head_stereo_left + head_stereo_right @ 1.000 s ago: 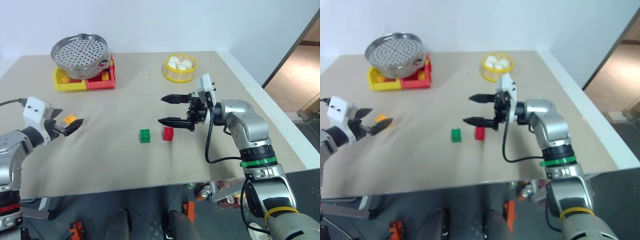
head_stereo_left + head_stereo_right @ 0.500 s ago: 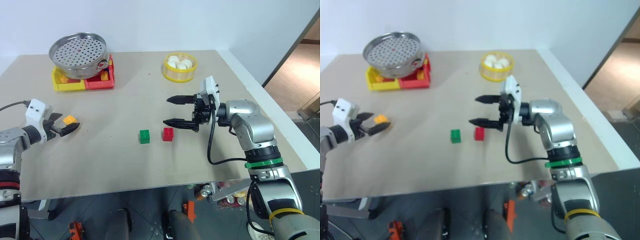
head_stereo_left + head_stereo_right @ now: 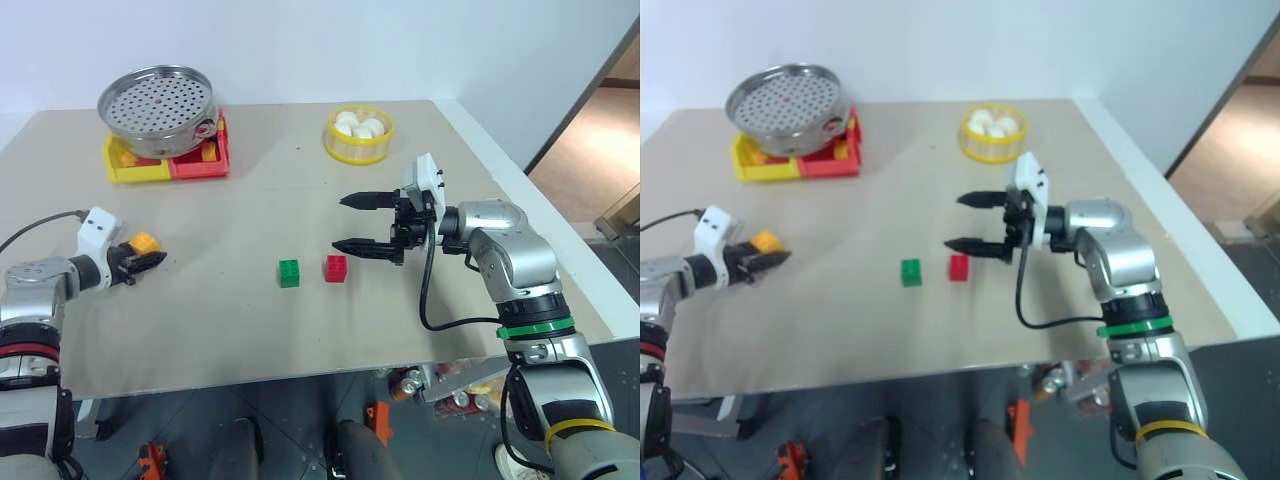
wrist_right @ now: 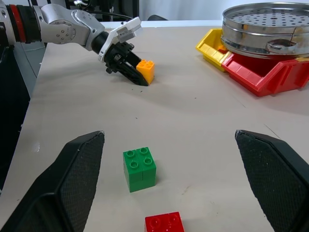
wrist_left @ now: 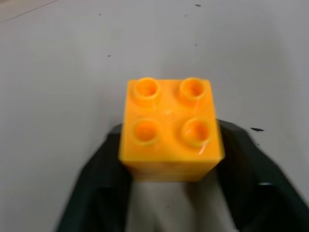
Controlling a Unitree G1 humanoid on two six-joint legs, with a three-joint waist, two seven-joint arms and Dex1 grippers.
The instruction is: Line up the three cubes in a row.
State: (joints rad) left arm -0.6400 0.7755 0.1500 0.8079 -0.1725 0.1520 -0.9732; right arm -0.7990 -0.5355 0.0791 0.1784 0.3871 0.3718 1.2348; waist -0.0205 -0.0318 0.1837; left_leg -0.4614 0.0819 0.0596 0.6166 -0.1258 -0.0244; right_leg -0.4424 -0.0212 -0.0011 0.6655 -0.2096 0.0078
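Observation:
The orange-yellow cube (image 5: 169, 130) rests on the table at the left, pinched between the two black fingers of my left gripper (image 3: 152, 255), which is shut on it. The same cube (image 4: 146, 70) also appears in the right wrist view, with the left gripper's fingers against it. The green cube (image 3: 289, 273) and the red cube (image 3: 337, 268) stand side by side near the middle of the table, a small gap between them. My right gripper (image 3: 340, 222) hovers just right of the red cube, pointing left, open and holding nothing.
A perforated steel steamer (image 3: 158, 100) sits on a yellow tray (image 3: 125, 170) and a red tray (image 3: 203, 165) at the back left. A yellow bowl (image 3: 359, 150) of white balls stands at the back centre. The table's right edge (image 3: 560, 250) runs close behind my right arm.
My left gripper has come down and forward around the orange-yellow cube and shut on it. The right arm has stayed about where it was.

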